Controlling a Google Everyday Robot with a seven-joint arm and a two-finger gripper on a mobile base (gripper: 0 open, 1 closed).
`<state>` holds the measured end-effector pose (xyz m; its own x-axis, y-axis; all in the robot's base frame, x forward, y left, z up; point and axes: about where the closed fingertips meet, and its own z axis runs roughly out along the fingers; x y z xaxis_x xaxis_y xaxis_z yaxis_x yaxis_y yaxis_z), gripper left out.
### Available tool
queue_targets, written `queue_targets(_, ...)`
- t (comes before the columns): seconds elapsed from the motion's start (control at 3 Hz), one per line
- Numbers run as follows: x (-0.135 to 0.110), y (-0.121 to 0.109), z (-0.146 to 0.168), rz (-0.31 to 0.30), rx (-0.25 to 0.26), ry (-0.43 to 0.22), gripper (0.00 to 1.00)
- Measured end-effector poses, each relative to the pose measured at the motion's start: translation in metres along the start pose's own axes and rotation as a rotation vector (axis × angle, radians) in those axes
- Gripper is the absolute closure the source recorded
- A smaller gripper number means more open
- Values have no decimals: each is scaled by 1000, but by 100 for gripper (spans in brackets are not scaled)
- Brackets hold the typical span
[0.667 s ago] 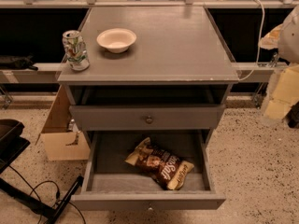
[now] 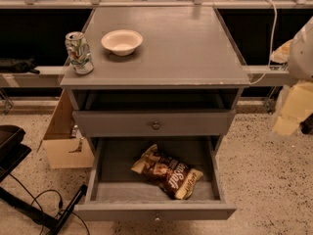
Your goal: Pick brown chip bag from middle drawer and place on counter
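The brown chip bag (image 2: 167, 172) lies flat in the open middle drawer (image 2: 154, 210), right of centre, one cream end pointing to the front right. The drawer is pulled out fully, its small knob at the front. The counter (image 2: 186, 48) is the grey cabinet top above. My gripper (image 2: 292, 112) shows only as a blurred white and pale-yellow shape at the right edge, beside the cabinet at drawer height, well apart from the bag. It holds nothing that I can see.
A white bowl (image 2: 122, 41) and a drink can (image 2: 78, 52) stand on the counter's left part. The upper drawer front (image 2: 155, 125) with a round knob is slightly pulled out above the bag. A cardboard box (image 2: 66, 143) and black cables (image 2: 44, 214) are on the floor at left.
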<state>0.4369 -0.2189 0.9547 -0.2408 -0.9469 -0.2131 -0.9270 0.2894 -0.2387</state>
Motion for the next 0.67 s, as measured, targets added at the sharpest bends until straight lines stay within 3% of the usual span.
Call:
queue_targets(0.33,16,24,52,49,-25,-31,0)
queue_targets(0.67,45,69,145,81,-82,-71,0)
